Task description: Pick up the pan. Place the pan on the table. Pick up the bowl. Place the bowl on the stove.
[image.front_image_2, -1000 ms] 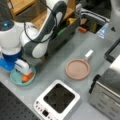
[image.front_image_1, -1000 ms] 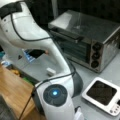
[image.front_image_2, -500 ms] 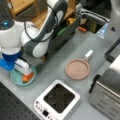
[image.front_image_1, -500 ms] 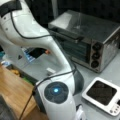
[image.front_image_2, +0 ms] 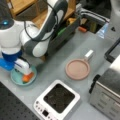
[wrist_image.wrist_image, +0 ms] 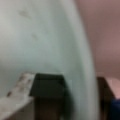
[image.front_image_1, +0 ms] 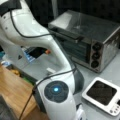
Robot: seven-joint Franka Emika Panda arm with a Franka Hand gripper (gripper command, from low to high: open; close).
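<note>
Toaster oven (image.front_image_1: pixel 87 40) at rear. Grey table (image.front_image_2: pixel 57 65) bearing pinkish-brown pan (image.front_image_2: pixel 77 69), already set down beside empty stove (image.front_image_2: pixel 58 99). Gripper (image.front_image_2: pixel 23 71) lowered onto teal bowl (image.front_image_2: pixel 17 78) at a front view's left, straddling its rim; jaw state impossible to tell. Best gripped firmly, bowl kept level. Orange carrot piece (image.front_image_2: pixel 28 77) inside.
</note>
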